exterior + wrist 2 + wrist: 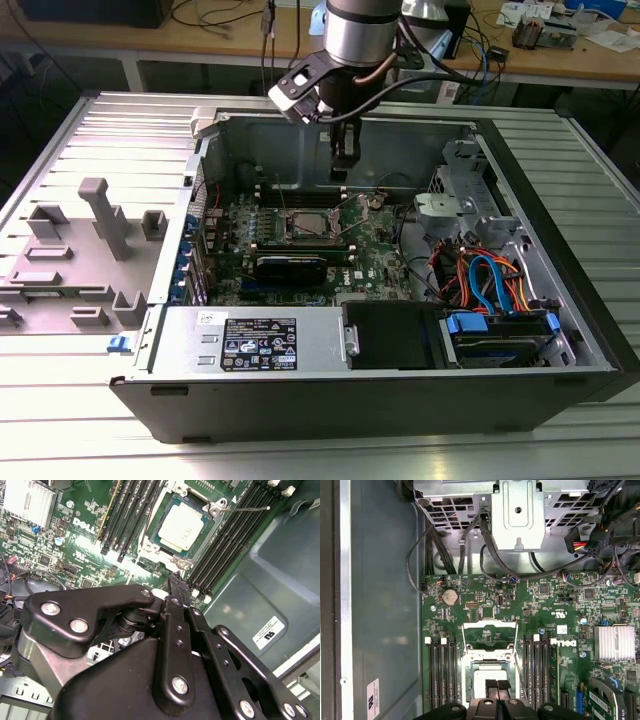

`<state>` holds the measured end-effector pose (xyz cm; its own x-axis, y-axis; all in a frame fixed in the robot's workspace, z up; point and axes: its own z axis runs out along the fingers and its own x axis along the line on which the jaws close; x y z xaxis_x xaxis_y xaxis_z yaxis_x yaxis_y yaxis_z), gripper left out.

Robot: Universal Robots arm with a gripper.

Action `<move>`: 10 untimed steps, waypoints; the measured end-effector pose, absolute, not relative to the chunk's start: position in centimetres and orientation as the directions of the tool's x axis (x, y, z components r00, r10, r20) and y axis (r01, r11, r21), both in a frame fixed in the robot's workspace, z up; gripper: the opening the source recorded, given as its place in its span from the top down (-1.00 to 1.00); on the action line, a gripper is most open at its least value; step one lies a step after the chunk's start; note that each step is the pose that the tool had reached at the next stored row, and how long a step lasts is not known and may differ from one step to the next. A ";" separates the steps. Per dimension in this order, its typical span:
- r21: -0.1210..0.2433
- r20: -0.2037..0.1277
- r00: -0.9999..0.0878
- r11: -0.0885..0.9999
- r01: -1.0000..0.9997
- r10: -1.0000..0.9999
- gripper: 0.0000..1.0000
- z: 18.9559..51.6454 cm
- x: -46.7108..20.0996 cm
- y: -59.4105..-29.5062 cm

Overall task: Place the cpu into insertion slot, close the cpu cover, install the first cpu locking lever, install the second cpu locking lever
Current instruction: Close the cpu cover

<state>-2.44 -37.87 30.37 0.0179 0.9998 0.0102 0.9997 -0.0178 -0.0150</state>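
My gripper [497, 684] has its fingers pressed together, pads touching, and I see nothing pinched between them. In the exterior view the gripper [340, 172] hangs tip-down inside the open computer case [560, 270], above the green motherboard [385, 250].

In both wrist views the tips hover just over the near edge of the insertion slot [468, 670], apart from it. The cpu [181, 526] is seated flat in the insertion slot [215, 507], silvery top up. In the first wrist view the cpu [485, 672] is partly hidden behind my fingertips.

The cpu cover [490, 626] is swung open, standing up at the slot's far edge, with green board showing through its window. A thin wire locking lever [245, 509] sticks out free beside the slot, not latched.

Black memory slots [442, 672] run along both sides of the socket. A finned heatsink [615, 642] sits further out on the board.
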 end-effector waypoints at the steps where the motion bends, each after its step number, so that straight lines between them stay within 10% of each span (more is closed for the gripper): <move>1: -0.015 0.010 0.018 -0.018 1.000 1.000 0.79 30.5 -2.4 -37.9; 10: -0.015 0.010 0.018 -0.018 1.000 1.000 0.79 30.6 -2.3 -37.9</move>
